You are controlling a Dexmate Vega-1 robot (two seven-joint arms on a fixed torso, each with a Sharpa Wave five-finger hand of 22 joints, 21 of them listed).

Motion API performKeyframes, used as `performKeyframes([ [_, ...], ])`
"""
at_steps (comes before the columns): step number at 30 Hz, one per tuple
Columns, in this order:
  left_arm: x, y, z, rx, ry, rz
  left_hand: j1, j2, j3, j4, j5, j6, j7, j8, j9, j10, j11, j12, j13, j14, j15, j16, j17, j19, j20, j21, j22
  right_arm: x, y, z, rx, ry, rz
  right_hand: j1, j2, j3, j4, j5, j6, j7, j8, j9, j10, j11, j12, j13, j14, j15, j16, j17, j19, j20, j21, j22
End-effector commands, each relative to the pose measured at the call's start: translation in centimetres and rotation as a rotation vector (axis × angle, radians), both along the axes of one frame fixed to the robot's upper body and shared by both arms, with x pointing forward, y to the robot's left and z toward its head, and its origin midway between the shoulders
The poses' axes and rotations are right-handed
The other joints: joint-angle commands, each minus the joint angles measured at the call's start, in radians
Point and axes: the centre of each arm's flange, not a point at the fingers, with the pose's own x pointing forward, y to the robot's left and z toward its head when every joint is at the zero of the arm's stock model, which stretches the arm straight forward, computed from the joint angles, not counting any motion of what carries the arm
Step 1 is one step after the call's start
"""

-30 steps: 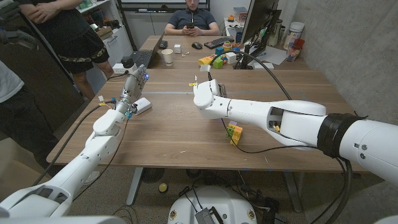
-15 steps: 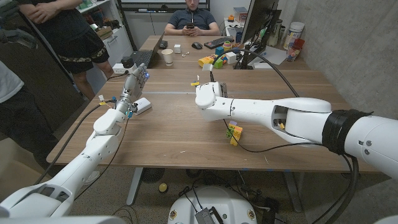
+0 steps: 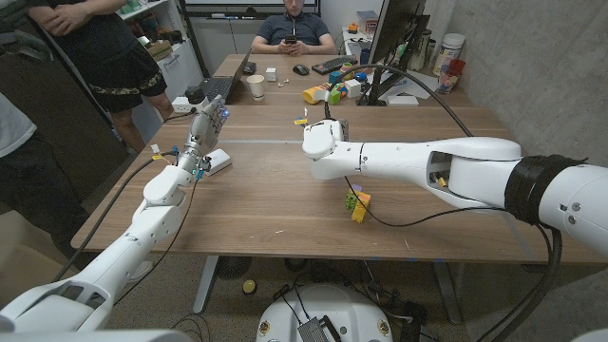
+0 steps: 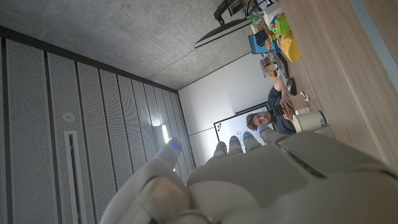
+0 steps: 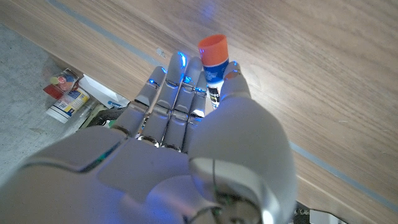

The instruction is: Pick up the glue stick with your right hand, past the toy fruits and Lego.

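In the right wrist view the glue stick (image 5: 214, 62), with an orange cap and a white-and-blue body, sits between the thumb and the straight fingers of my right hand (image 5: 186, 130), above the wooden table (image 5: 323, 74). In the head view my right hand (image 3: 323, 144) is over the table's middle, and the glue stick (image 3: 301, 121) is hidden from sight. Toy fruits and bricks (image 3: 325, 92) lie farther back. A yellow-green Lego block (image 3: 358, 203) sits under my right forearm. My left hand (image 3: 203, 128) stands upright at the left, fingers straight, holding nothing (image 4: 261, 174).
A small white box (image 3: 218, 161) lies by my left hand. A paper cup (image 3: 256, 85), a laptop (image 3: 218, 88) and a monitor (image 3: 394, 38) stand at the back. One person (image 3: 295, 31) sits at the far end; another (image 3: 104, 57) stands at the left.
My right hand has moved a little farther back and to the right, and the glue stick has gone with it. More of the Lego block shows under the forearm. The left hand has stayed put.
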Motion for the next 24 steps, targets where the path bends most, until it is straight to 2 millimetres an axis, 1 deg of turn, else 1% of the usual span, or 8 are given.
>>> performKeyframes([
  [1,-0.3,-0.3,0.1,0.004,-0.011,-0.004,0.007,0.010,0.003,-0.006,0.000,-0.023,0.002,0.006,0.002,-0.061,0.006,0.004,0.003,-0.108,0.004,0.003,0.003,0.007,-0.001,0.004,0.002,-1.6,-0.8,2.1,0.030,-0.094,0.024,0.061,0.045,0.002,0.009,-0.005,0.044,-0.040,0.012,0.091,-0.006,-0.001,0.010,0.010,0.009,-0.087,-0.006,0.006,0.001,-0.005,0.007,0.005],
  [7,-0.4,-0.4,0.2,0.005,-0.019,-0.004,0.006,0.010,0.002,-0.006,0.000,-0.022,0.002,0.006,0.002,-0.060,0.006,0.004,0.003,-0.107,0.004,0.003,0.003,0.008,-0.001,0.004,0.002,-1.9,-1.4,3.0,0.039,-0.143,0.034,0.067,0.046,0.003,0.012,-0.008,0.037,-0.043,0.012,0.101,-0.017,-0.008,0.014,0.018,0.008,-0.089,-0.018,0.007,0.001,-0.006,0.011,0.006],
  [12,-0.5,-0.6,0.2,0.007,-0.022,-0.004,0.006,0.009,0.001,-0.006,0.000,-0.022,0.002,0.006,0.002,-0.061,0.006,0.004,0.003,-0.106,0.004,0.003,0.003,0.008,-0.001,0.004,0.002,-2.2,-2.0,3.8,0.044,-0.199,0.044,0.072,0.048,0.004,0.016,-0.011,0.030,-0.047,0.011,0.108,-0.026,-0.007,0.008,0.009,0.004,-0.095,-0.033,0.006,-0.002,-0.009,0.014,0.006],
  [13,-0.6,-0.6,0.2,0.006,-0.024,-0.004,0.006,0.009,0.001,-0.006,0.000,-0.022,0.002,0.006,0.002,-0.061,0.006,0.004,0.003,-0.107,0.004,0.003,0.003,0.008,-0.001,0.004,0.002,-2.3,-2.3,4.3,0.048,-0.219,0.049,0.072,0.049,0.005,0.016,-0.011,0.025,-0.049,0.010,0.110,-0.026,-0.008,0.008,0.008,0.002,-0.095,-0.037,0.006,-0.002,-0.010,0.015,0.006],
  [17,-0.7,-0.7,0.2,0.006,-0.027,-0.004,0.005,0.008,0.001,-0.006,0.000,-0.021,0.002,0.006,0.002,-0.060,0.005,0.004,0.003,-0.106,0.004,0.003,0.004,0.008,-0.001,0.004,0.002,-2.8,-2.8,5.1,0.054,-0.265,0.058,0.075,0.048,0.005,0.018,-0.013,0.022,-0.051,0.009,0.114,-0.030,-0.009,0.006,0.005,0.004,-0.096,-0.047,0.001,-0.004,-0.013,0.017,0.005],
  [24,-0.9,-0.8,0.2,0.007,-0.032,-0.005,0.004,0.006,-0.001,-0.006,0.000,-0.020,0.002,0.006,0.001,-0.059,0.005,0.004,0.003,-0.105,0.003,0.003,0.004,0.009,-0.001,0.004,0.002,-3.6,-3.4,6.0,0.051,-0.322,0.074,0.086,0.050,0.010,0.017,-0.015,0.019,-0.058,0.008,0.119,-0.033,-0.012,0.005,0.001,0.006,-0.102,-0.060,-0.002,-0.005,-0.017,0.020,0.005],
])
